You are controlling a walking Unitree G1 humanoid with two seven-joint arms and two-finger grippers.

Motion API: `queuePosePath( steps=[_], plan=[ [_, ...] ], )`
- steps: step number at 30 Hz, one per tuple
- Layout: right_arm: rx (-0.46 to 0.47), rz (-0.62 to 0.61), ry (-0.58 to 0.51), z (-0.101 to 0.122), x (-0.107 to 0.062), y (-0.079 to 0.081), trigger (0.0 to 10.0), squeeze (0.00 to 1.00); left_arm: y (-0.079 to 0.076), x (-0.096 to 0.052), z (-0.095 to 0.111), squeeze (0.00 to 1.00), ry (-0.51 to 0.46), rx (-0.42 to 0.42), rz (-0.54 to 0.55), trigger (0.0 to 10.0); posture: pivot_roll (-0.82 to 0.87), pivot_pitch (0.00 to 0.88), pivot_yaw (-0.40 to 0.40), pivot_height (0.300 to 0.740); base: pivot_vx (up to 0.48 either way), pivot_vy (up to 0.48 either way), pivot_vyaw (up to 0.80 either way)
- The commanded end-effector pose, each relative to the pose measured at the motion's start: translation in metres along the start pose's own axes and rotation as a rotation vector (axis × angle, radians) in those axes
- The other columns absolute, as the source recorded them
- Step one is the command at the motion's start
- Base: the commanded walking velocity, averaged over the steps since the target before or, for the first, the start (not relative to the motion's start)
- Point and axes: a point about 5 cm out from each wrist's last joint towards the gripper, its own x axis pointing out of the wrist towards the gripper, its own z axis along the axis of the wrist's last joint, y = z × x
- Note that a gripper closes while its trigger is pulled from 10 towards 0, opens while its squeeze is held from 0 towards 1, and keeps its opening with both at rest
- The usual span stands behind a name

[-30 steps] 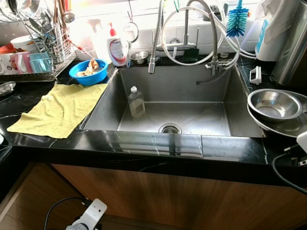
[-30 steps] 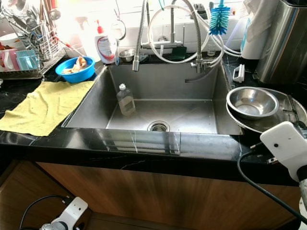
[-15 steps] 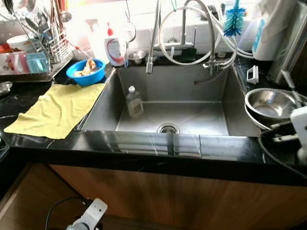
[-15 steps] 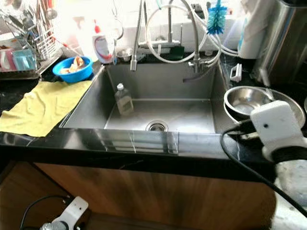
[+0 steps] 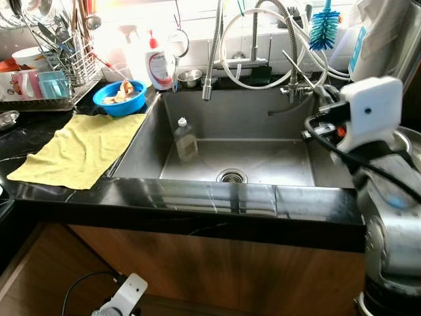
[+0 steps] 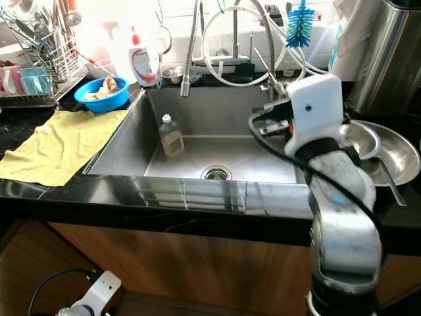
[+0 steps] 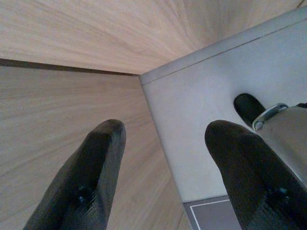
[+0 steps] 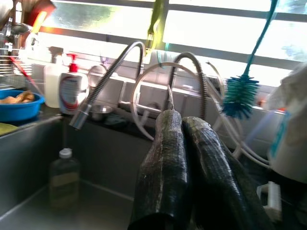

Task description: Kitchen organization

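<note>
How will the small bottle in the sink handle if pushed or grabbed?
The bottle stands upright, tall and narrow on the smooth steel sink floor, so a side push would probably tip it. It looks like clear plastic, partly filled: likely light, slightly squashy, maybe slippery if wet.

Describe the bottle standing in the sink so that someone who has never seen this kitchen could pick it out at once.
Start at the steel sink sunk in the black counter. On its floor, toward the left wall and back from the drain, stands a small clear bottle with a white cap. Unlike the white pump bottle with the red top up on the counter behind, it is see-through and sits down inside the basin.
</note>
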Motion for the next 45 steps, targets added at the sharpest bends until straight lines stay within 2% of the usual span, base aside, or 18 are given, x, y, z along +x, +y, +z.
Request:
queuePosePath(
  steps=[1,5,7,16,21,23,26,33,35,42,45],
  plan=[
    [0.031,0.052,-0.003,0.0,0.014,0.006,10.0,0.0,0.003,-0.001,-0.005,0.0,0.015,-0.005,0.015,10.0,-0.17,0.0,0.099,0.74,0.0,0.0,0.0],
    [0.111,0.072,0.018,-0.008,0.027,0.006,10.0,0.0,0.003,-0.002,-0.007,0.0,0.019,-0.009,0.015,10.0,-0.17,0.0,0.098,0.74,0.0,0.0,0.0],
    [0.146,0.065,0.094,-0.023,0.035,0.002,10.0,0.0,0.002,-0.002,-0.007,0.0,0.019,-0.011,0.015,10.0,-0.16,0.0,0.096,0.74,0.0,0.0,0.0],
    [0.175,0.033,0.211,-0.054,0.049,-0.011,10.0,0.0,0.001,-0.001,-0.007,0.0,0.017,-0.012,0.012,10.0,-0.16,0.0,0.095,0.74,0.0,0.0,0.0],
    [0.231,0.071,0.245,-0.068,0.055,-0.006,10.0,0.0,0.0,-0.001,-0.007,0.0,0.016,-0.008,0.009,10.0,-0.16,0.0,0.094,0.74,0.0,0.0,0.0],
    [0.226,0.097,0.253,-0.072,0.056,-0.001,10.0,0.0,0.0,-0.002,-0.007,0.0,0.017,-0.007,0.008,10.0,-0.16,0.0,0.094,0.74,0.0,0.0,0.0],
    [0.266,0.161,0.254,-0.075,0.056,0.008,10.0,0.0,0.0,-0.002,-0.007,0.0,0.017,-0.005,0.007,10.0,-0.16,0.0,0.094,0.74,0.0,0.0,0.0],
    [0.267,0.174,0.256,-0.076,0.056,0.01,10.0,0.0,0.0,-0.002,-0.007,0.0,0.017,-0.005,0.006,10.0,-0.16,0.0,0.094,0.74,0.0,0.0,0.0],
    [0.258,0.12,0.345,-0.101,0.05,0.007,10.0,0.0,0.0,-0.001,-0.007,0.0,0.018,-0.005,0.003,10.0,-0.15,0.0,0.092,0.74,0.0,0.0,0.0],
    [0.279,0.109,0.403,-0.119,0.044,0.009,10.0,0.0,0.0,-0.001,-0.006,0.0,0.018,-0.009,0.005,10.0,-0.14,0.0,0.092,0.74,0.0,0.0,0.0],
    [0.281,0.109,0.403,-0.12,0.044,0.01,10.0,0.0,0.0,-0.001,-0.007,0.0,0.018,-0.008,0.006,10.0,-0.14,0.0,0.091,0.74,0.0,0.0,0.0]
  ],
)
